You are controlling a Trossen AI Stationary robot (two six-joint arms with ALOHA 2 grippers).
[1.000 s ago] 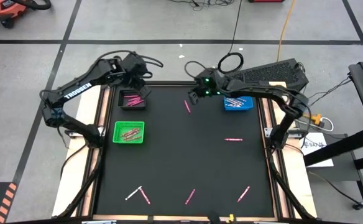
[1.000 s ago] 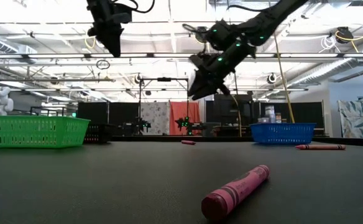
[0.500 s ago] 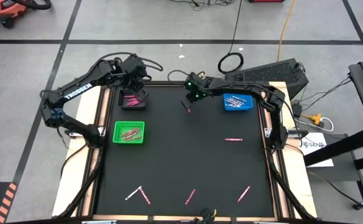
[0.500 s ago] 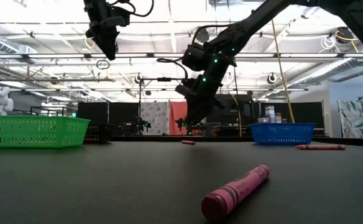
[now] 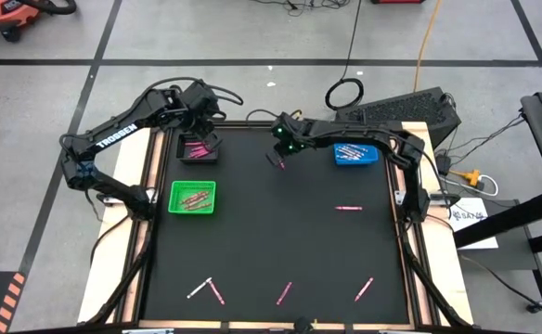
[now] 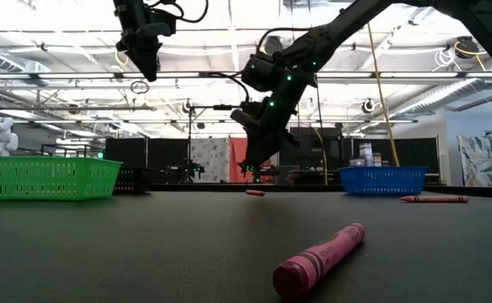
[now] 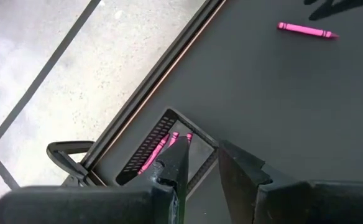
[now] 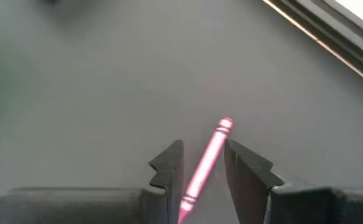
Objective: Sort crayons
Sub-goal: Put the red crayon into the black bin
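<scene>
The right claw [image 5: 281,154] hung just above a pink crayon [image 5: 279,161] lying near the far edge of the counter [image 5: 280,232], at about twelve o'clock from its centre. In the right wrist view its two fingers [image 8: 169,165] stood apart with the crayon [image 8: 205,163] showing between them, not yet gripped; the low view put the claw [image 6: 254,162] clear above the surface, so a descent seemed to remain.

To do this pick well, I judged the claw should drop straight down, keeping the crayon centred in the gap, stop just short of the counter, then close across the crayon's thin width near its middle so it does not pivot or roll out. The fingers appeared already set across the crayon rather than along it, which suited the grasp.

From above, the crayon's long axis ran roughly from eleven o'clock to five o'clock. Which end is the tip I could not tell.

The left claw [image 5: 204,139] waited over the black tray [image 5: 198,158] at about ten o'clock, fingers [image 7: 175,163] apart and empty, pink crayons lying in the tray below. A green tray [image 5: 193,210] sat at nine o'clock and a blue tray [image 5: 355,161] at two o'clock; more loose crayons lay along the near edge.
</scene>
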